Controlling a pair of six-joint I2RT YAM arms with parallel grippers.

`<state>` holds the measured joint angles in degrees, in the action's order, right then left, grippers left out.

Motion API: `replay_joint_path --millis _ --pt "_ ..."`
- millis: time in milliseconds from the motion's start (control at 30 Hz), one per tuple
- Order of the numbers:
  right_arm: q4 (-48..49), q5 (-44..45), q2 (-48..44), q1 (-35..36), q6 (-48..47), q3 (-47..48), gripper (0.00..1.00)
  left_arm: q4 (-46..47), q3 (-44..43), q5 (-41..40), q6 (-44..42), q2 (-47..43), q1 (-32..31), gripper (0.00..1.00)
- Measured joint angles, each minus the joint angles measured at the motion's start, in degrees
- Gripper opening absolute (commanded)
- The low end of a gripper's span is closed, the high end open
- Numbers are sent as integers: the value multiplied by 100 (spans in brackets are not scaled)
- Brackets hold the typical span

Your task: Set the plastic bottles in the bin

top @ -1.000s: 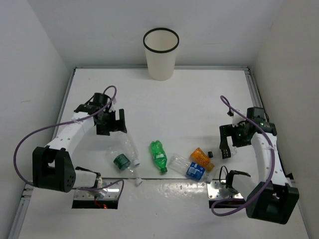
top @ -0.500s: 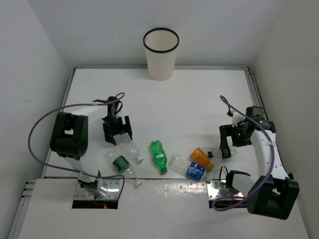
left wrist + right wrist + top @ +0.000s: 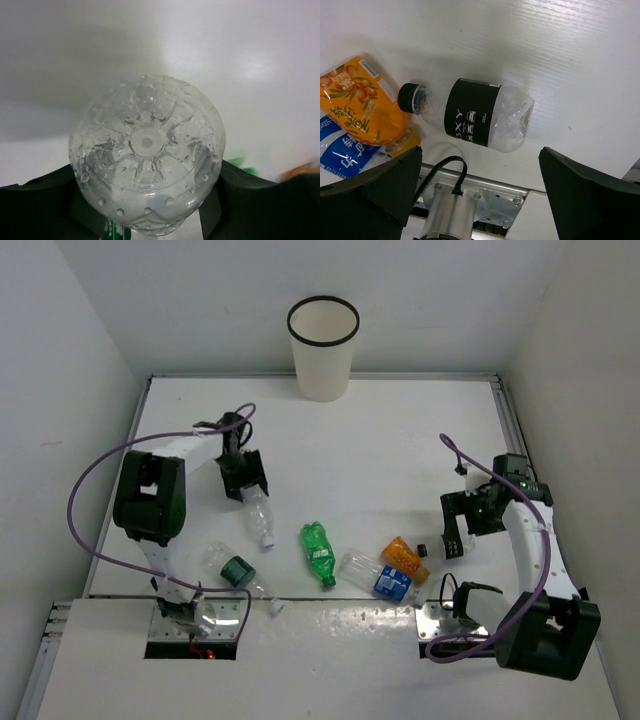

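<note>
The plastic bottles all lie outside the bin, which stands at the top centre of the overhead view, well apart from them. One clear bottle, left of centre, is pinched at its base end by the left tool, with the white cap pointing to the lower right. Whether it is lifted off the table I cannot tell. Lower in the frame lie the green-label bottle, the green bottle, the blue-label bottle and, touching it, the orange bottle. The right tool hovers, jaws spread wide, over the dark-labelled bottle.

The danger, in my judgement, is in the carry. The grip is at one end of a smooth round body, so the bottle can swing or slip out. The bin is tall, so a low approach can hit its rim and tip it. On the right, a closing tool may push the dark-labelled bottle into the orange one just beside its cap.

The overhead view gives the bin and the whole layout, but hides part of the dark-labelled bottle under the right tool. The right wrist view shows that bottle entire. The left wrist view shows droplets inside the held bottle, but no bin.
</note>
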<state>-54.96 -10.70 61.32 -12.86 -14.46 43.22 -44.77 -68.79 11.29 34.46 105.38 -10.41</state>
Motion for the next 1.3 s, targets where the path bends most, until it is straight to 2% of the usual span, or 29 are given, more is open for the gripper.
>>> replay_joint_path --millis 133,233,433,500,567,667,767,867,933,967,1033,1167,1300 --pt "-24 0 2 0 -57 -2 98 531 -1281 -28 -275 -101 35 0" --pt "-74 -4 61 0 -70 20 98 1563 -2581 284 -649 -127 55 0" --pt "-197 -160 455 0 -59 474 97 5010 -4358 1001 -1209 17 76 0" --pt "-199 -267 527 0 -57 647 97 6249 -4800 973 -1423 332 -15 0" --pt "-181 -385 535 0 -52 748 97 6891 -5047 885 -1620 645 -133 0" --pt "-179 -581 557 0 -39 861 97 7455 -5775 739 -2011 1502 -396 0" --pt "-212 -776 636 0 -42 990 94 7580 -6634 651 -2557 2549 -660 2" --pt "-260 -1045 699 15 -85 1095 94 7578 -6881 516 -3130 3296 -859 10" --pt "-271 -1152 682 90 -101 1154 93 7552 -6865 404 -3414 3622 -935 42" --pt "-258 -1204 664 164 -98 1180 92 7512 -6859 361 -3530 3738 -970 78" --pt "-258 -1233 621 407 -63 1268 90 7499 -6857 273 -3707 3901 -1001 98" --pt "-214 -1272 629 1152 177 1572 88 7622 -6859 26 -3917 3926 -977 100" --pt "-90 -1270 1023 2006 691 2087 88 7473 -6728 -247 -3985 3523 -914 100"
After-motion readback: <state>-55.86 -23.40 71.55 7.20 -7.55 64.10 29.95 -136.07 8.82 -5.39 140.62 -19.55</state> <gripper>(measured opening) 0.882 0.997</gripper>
